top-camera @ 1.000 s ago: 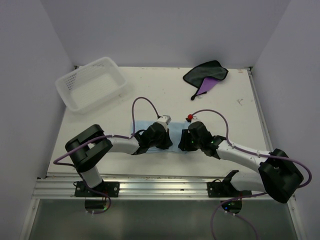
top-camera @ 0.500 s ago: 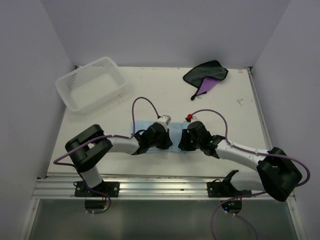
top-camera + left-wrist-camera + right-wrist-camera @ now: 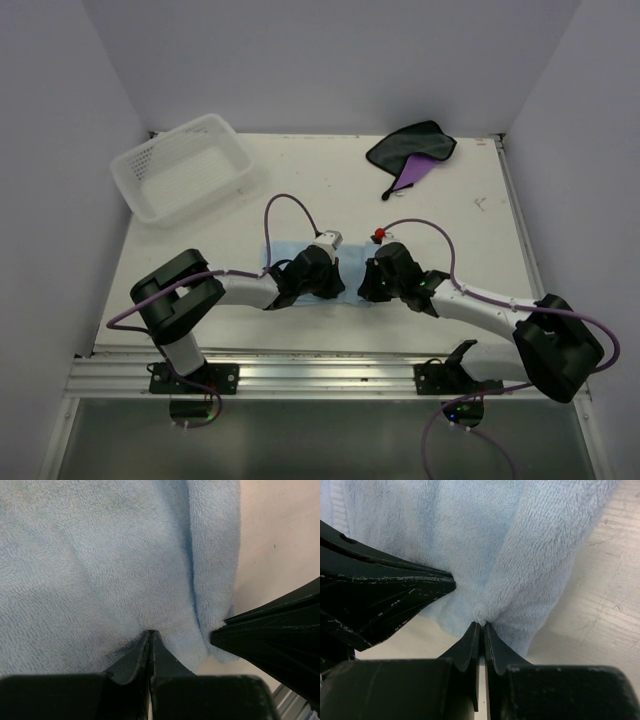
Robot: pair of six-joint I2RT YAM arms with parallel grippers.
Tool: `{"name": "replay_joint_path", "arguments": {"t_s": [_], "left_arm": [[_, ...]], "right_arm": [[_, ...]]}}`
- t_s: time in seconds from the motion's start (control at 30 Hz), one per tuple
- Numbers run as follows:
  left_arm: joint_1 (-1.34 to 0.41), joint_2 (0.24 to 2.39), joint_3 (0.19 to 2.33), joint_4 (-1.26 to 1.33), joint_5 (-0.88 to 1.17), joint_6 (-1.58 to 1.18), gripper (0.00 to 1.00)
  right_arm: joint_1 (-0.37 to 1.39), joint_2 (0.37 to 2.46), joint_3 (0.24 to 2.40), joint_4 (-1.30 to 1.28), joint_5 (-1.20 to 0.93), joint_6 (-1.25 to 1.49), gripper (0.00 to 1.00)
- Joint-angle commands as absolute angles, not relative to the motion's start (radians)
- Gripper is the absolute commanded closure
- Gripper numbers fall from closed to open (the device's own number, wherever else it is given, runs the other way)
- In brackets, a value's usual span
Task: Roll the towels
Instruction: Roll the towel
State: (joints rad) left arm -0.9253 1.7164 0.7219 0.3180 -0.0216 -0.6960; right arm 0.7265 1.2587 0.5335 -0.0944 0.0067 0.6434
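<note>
Cloth: blue towel soft, limp; we'd grip its near edge.
Grip: left gripper, right gripper pinch that edge.

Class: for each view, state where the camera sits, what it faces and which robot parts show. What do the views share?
Top external: above and behind the bases, looking down at the table; both arms show.
Left wrist: on the left arm, facing the light blue towel; left gripper pinches it.
Right wrist: on the right arm, facing that towel's right end; right gripper pinches it.
Shared: all three show the light blue towel.
</note>
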Motion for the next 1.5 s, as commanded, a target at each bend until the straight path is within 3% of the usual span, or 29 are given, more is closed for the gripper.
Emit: {"name": "replay_joint_path", "arguments": {"t_s": [0.0, 0.6, 0.7, 0.8, 0.9, 1.1, 1.17, 1.2, 1.27, 1.3, 1.37, 1.47], "left_arm": [[-0.928, 1.721, 0.738, 0.282, -0.066, -0.675, 1.00], [-0.928, 1.678, 0.752, 0.241, -0.100, -0.652, 1.00], [-0.928, 1.628, 0.764, 0.203, -0.136, -0.637, 0.91], [-0.928, 1.574, 0.782, 0.164, -0.172, -0.614, 0.66], [-0.927, 1.529, 0.801, 0.161, -0.178, -0.607, 0.50], [-0.910, 1.560, 0.838, 0.221, -0.109, -0.627, 0.44], [-0.896, 1.597, 0.842, 0.260, -0.072, -0.643, 0.54], [-0.881, 1.609, 0.844, 0.271, -0.049, -0.653, 0.67], [-0.868, 1.632, 0.848, 0.302, -0.029, -0.660, 0.79], [-0.861, 1.637, 0.853, 0.308, -0.012, -0.661, 0.91], [-0.856, 1.643, 0.861, 0.331, -0.006, -0.661, 1.00], [-0.845, 1.651, 0.862, 0.380, 0.034, -0.667, 1.00]], "right_arm": [[0.732, 1.250, 0.523, -0.061, -0.024, 0.635, 1.00], [0.738, 1.333, 0.497, -0.009, -0.017, 0.626, 1.00], [0.739, 1.351, 0.499, -0.005, -0.017, 0.629, 1.00], [0.738, 1.356, 0.486, -0.006, -0.009, 0.635, 1.00], [0.738, 1.361, 0.483, 0.015, -0.006, 0.635, 1.00], [0.738, 1.342, 0.480, 0.003, -0.002, 0.635, 1.00], [0.738, 1.332, 0.480, 0.003, 0.017, 0.637, 1.00], [0.738, 1.328, 0.480, 0.003, 0.021, 0.634, 1.00], [0.738, 1.318, 0.477, -0.025, 0.028, 0.635, 1.00], [0.738, 1.315, 0.476, -0.028, 0.029, 0.635, 1.00], [0.739, 1.309, 0.469, -0.028, 0.029, 0.637, 1.00], [0.738, 1.305, 0.462, -0.028, 0.032, 0.637, 1.00]]}}
